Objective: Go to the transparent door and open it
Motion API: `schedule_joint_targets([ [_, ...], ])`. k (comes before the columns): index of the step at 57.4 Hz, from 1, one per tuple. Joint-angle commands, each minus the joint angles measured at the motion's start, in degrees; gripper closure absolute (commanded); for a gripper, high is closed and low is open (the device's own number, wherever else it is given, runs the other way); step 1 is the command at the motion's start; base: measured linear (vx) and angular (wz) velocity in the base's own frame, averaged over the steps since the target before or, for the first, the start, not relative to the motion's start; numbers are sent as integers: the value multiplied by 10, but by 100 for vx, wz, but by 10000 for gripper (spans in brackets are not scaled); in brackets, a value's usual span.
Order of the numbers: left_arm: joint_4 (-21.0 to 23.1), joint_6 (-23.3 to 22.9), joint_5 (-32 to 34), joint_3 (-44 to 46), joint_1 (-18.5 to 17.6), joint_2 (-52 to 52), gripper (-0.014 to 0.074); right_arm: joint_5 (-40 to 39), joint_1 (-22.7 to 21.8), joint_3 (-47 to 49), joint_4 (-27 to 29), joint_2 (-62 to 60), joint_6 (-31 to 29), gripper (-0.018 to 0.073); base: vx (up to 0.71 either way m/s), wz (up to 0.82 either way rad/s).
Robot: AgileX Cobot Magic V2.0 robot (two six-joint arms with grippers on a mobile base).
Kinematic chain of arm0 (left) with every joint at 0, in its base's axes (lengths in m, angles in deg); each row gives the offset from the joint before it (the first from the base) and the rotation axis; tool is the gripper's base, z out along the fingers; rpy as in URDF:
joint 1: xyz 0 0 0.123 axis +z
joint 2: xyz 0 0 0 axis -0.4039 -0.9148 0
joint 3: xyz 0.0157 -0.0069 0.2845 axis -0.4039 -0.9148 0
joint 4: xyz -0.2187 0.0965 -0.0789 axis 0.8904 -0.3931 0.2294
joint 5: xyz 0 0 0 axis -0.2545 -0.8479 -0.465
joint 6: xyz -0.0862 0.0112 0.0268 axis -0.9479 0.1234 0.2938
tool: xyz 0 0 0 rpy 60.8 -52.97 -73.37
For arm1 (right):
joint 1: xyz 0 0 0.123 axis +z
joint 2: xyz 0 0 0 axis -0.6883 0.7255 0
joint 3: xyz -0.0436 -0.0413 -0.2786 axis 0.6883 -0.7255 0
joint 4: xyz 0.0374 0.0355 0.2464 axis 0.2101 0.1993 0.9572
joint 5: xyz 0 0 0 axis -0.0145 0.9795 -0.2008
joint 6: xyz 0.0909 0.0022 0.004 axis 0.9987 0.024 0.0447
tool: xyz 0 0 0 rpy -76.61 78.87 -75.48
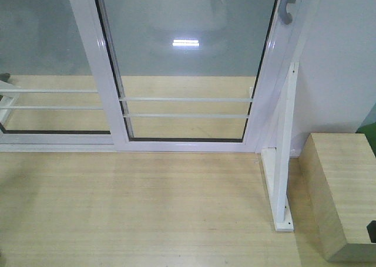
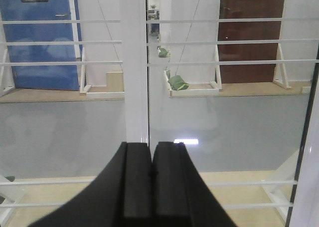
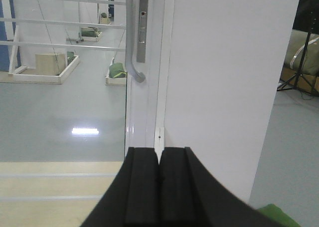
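- Out front, in the front-facing view, the door (image 1: 188,56) stands shut, close ahead across a strip of wooden floor (image 1: 135,202). The lower end of its handle (image 1: 286,10) shows at the top right, on the stile next to the white wall (image 1: 341,61). A handle-less panel (image 1: 47,44) lies to the left, overlapped by the door's left stile. A white brace (image 1: 282,161) and a wooden box (image 1: 338,191) sit on the floor at the right. Neither arm shows in this view.
- From the left wrist, the left gripper (image 2: 151,152) is clenched on nothing, its pads meeting. It faces a white stile (image 2: 133,62) and glass crossed by thin bars (image 2: 224,62), and touches neither.
- From the right wrist, the right gripper (image 3: 159,154) is likewise clenched and empty. It points at the door's right edge, with the handle above it and slightly to the left, well apart.
- Judgement: the approach is still under way and the opening has not begun.
- Next move, as I judge it: I should drive closer to the door, then the right arm should rise and part its jaws, close around the handle's lower grip, then pull the door leftward along its track while keeping clear of the wall.
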Motion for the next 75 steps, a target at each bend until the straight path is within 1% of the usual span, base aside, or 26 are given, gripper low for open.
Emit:
schedule_joint_targets([
  [1, 1, -5, 47, -17, -3, 1, 602, -46, -2, -8, -1, -6, -2, 564, 38, -5],
  [37, 1, -5, 47, -17, -3, 1, 602, -46, -2, -8, -1, -6, -2, 564, 31, -4],
  [75, 1, -5, 47, -17, -3, 1, 602, -46, -2, -8, -1, -6, -2, 564, 13, 0],
])
